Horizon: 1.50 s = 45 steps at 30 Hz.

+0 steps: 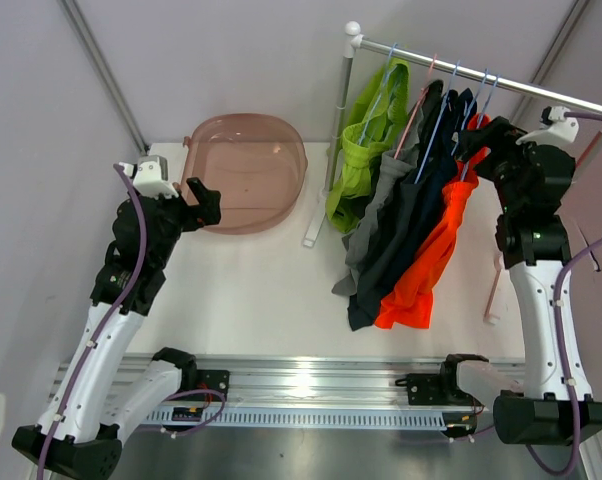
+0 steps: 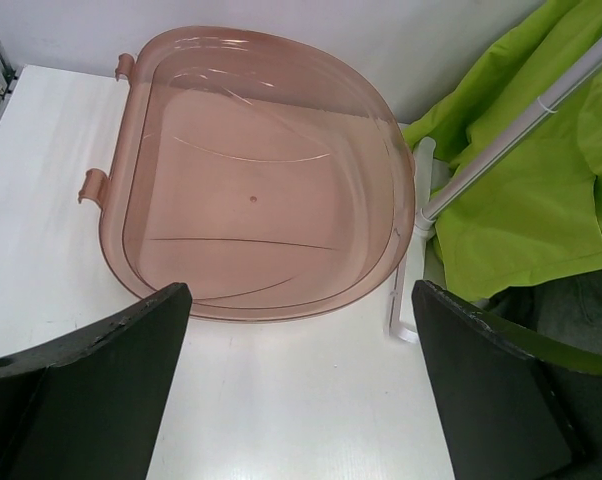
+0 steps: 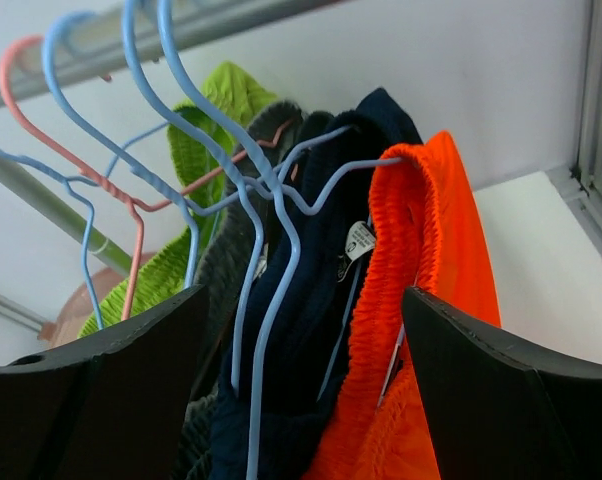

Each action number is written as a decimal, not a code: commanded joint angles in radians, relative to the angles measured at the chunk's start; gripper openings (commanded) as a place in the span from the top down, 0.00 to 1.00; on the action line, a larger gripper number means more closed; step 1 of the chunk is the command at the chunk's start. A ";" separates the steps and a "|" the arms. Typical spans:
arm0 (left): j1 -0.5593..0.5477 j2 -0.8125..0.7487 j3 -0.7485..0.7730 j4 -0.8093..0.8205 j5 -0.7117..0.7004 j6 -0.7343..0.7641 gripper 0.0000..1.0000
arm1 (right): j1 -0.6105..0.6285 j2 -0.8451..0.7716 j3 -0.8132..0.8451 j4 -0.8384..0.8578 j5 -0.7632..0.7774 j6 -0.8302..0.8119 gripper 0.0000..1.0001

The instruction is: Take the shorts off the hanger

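Several shorts hang on wire hangers from a rail [image 1: 541, 92] at the back right: lime green [image 1: 366, 150], grey [image 1: 374, 225], navy [image 1: 413, 215] and bright orange [image 1: 428, 265]. My right gripper [image 1: 471, 140] is open, up by the hanger necks at the top of the orange shorts. In the right wrist view its jaws [image 3: 301, 400] straddle the orange waistband [image 3: 421, 290], the navy shorts [image 3: 321, 330] and the blue hangers [image 3: 271, 290], gripping nothing. My left gripper [image 1: 203, 200] is open and empty above the table beside the basin.
A translucent pink basin [image 1: 281, 200] sits at the back middle, also in the left wrist view [image 2: 131, 180]. The white rack post [image 1: 336, 120] and its foot [image 2: 406, 325] stand right of it. A pink hanger [image 3: 41, 110] hangs among the blue ones.
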 commanded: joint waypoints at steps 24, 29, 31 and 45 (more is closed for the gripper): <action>0.006 -0.004 -0.002 0.002 0.002 0.018 0.01 | 0.085 -0.081 -0.081 0.106 0.230 -0.112 0.24; 0.006 -0.005 -0.003 -0.001 -0.001 0.017 0.01 | 0.085 -0.036 -0.072 0.104 0.208 -0.077 0.25; 0.006 -0.007 -0.005 -0.003 -0.004 0.018 0.01 | 0.087 -0.013 -0.061 0.106 0.204 -0.071 0.27; 0.004 -0.007 -0.006 -0.004 -0.001 0.020 0.01 | 0.088 0.084 0.002 0.121 0.227 -0.071 0.65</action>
